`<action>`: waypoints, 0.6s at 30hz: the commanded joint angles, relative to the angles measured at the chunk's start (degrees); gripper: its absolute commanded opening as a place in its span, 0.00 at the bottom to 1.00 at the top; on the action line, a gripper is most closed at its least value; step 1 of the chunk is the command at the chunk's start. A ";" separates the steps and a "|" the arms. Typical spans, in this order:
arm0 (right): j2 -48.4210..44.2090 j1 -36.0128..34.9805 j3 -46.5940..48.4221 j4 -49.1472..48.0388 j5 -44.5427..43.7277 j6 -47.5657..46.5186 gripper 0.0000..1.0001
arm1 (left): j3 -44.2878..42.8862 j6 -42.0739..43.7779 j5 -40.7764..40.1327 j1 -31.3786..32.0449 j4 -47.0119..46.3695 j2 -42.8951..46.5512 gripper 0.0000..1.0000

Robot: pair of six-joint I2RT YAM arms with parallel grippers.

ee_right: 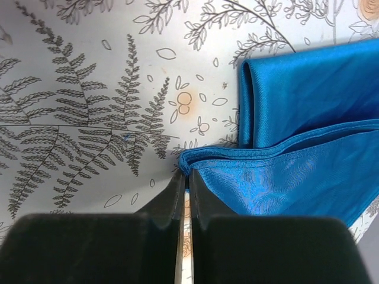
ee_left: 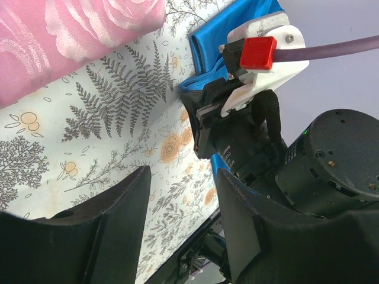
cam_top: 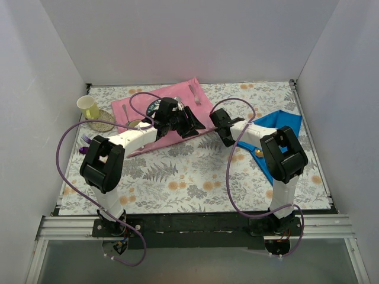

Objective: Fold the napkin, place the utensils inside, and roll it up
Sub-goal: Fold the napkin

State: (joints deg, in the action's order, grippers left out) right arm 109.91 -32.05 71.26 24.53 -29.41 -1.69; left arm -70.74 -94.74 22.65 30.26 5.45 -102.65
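- The left gripper [ee_left: 180,198] hangs half open and empty above the worktop [cam_top: 177,171].
- The right gripper [ee_right: 185,180] is nearer and appears pinched shut on the left corner of the napkin [ee_right: 308,106].
- The napkin lies folded at the worktop's right side and spreads rightward, away from those jaws.

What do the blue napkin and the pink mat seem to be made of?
The blue napkin looks like woven cloth with a satin-like sheen: fine weave lines show, and it lies in soft folded layers. The pink mat seems to be a glossy fabric or plastic; its rose pattern catches the light, but the exact material stays open.
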 commanded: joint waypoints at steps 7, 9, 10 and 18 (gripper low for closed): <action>-14.42 4.70 -5.58 2.98 -3.64 23.36 0.01 | 0.78 -0.18 2.13 -0.20 -2.02 0.61 0.47; -19.35 6.38 -11.02 0.97 -2.24 29.69 0.01 | 0.78 -0.27 2.48 -0.20 -2.29 0.61 0.47; -20.86 8.04 -13.15 0.26 -1.54 31.82 0.01 | 0.78 -0.10 2.57 -0.12 -2.20 0.61 0.47; -35.17 14.20 -27.83 -3.18 -1.97 49.14 0.01 | 0.78 0.34 3.27 -0.20 -2.29 0.96 0.47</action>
State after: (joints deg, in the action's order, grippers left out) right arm 80.31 -19.84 48.14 23.44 -30.87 34.89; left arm -70.28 -94.91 24.82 30.26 3.99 -102.76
